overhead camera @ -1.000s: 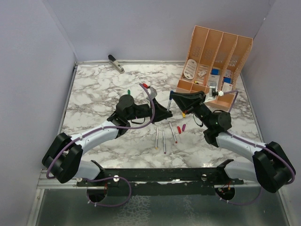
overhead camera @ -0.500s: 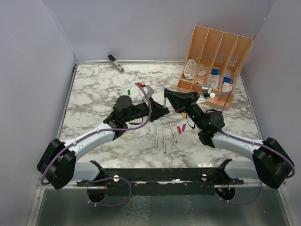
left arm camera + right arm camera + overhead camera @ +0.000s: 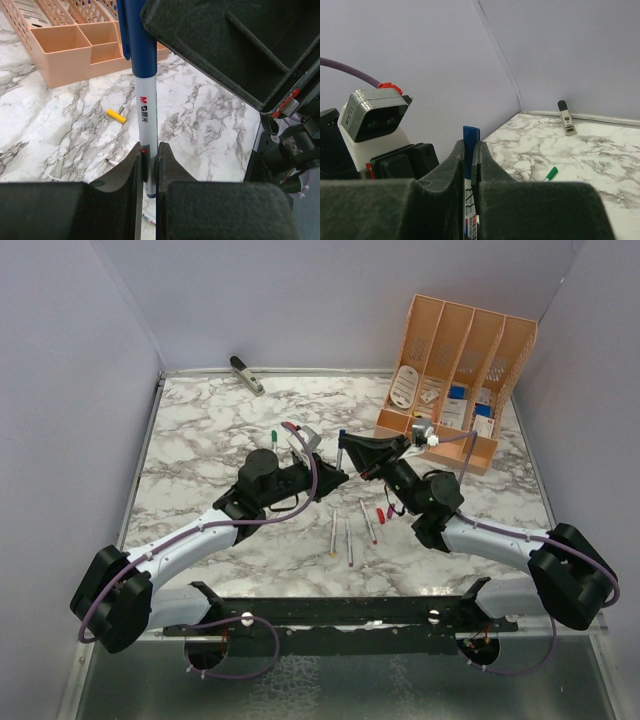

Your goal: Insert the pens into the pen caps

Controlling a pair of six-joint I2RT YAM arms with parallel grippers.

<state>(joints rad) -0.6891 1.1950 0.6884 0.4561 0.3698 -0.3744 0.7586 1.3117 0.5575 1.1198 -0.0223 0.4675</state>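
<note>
The left gripper (image 3: pixel 147 162) is clamped on the lower end of a white-barrelled pen (image 3: pixel 147 107), holding it above the marble table (image 3: pixel 200 440). The right gripper (image 3: pixel 470 150) is pinched shut on the same pen at its upper end, where the blue cap (image 3: pixel 134 40) sits. Three more pens (image 3: pixel 349 540) lie on the table nearer the arm bases, beside a red cap (image 3: pixel 381 514). A yellow cap (image 3: pixel 115 116) lies near the orange organizer (image 3: pixel 55 47).

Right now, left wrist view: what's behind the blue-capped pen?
Behind the blue-capped pen stands the orange organizer, with a yellow cap lying on the marble table nearer the camera. The left jaws block the table closest to the camera.
</note>
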